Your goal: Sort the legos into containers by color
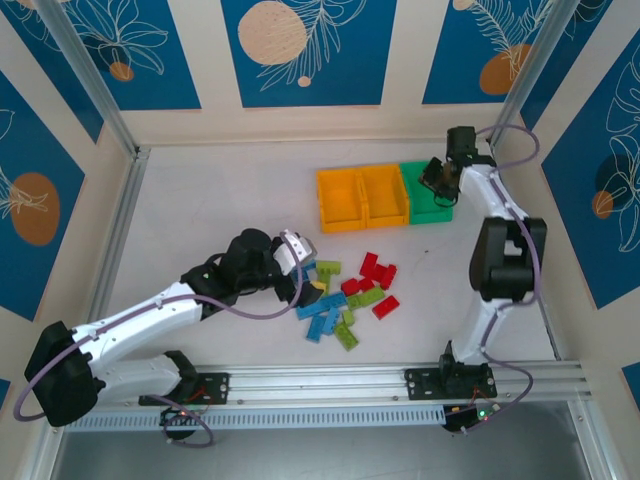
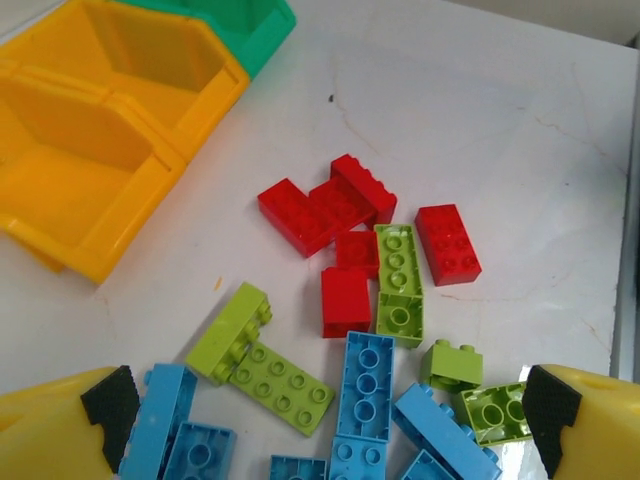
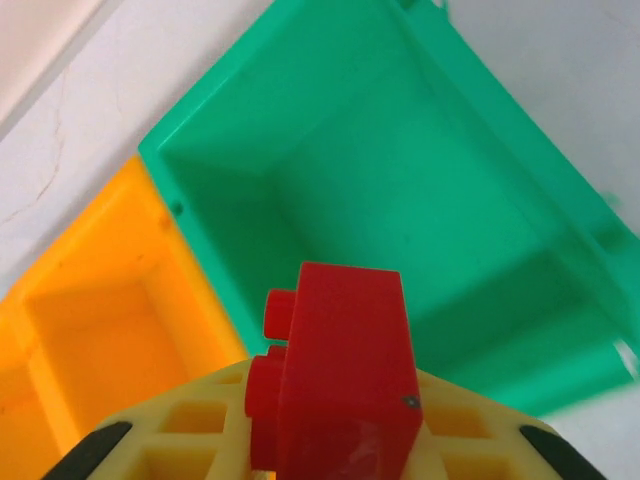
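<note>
The legos lie in a loose pile (image 1: 345, 295) on the white table: red ones (image 2: 330, 205) farthest, lime green ones (image 2: 270, 370) and blue ones (image 2: 365, 375) nearest. My left gripper (image 1: 298, 262) hovers at the pile's left edge, open (image 2: 330, 445), with blue and green bricks between its fingers (image 2: 110, 405). The containers stand in a row at the back: two orange-yellow bins (image 1: 340, 197) (image 1: 383, 193) and a green bin (image 1: 428, 195). My right gripper (image 1: 440, 178) is shut on a red brick (image 3: 345, 370), held over the green bin (image 3: 400, 200), which has nothing in it.
The orange-yellow bin (image 3: 100, 330) next to the green one also has nothing inside. A metal rail (image 1: 400, 380) runs along the near edge with the arm bases. Cage posts and walls close in the table on the left, right and back.
</note>
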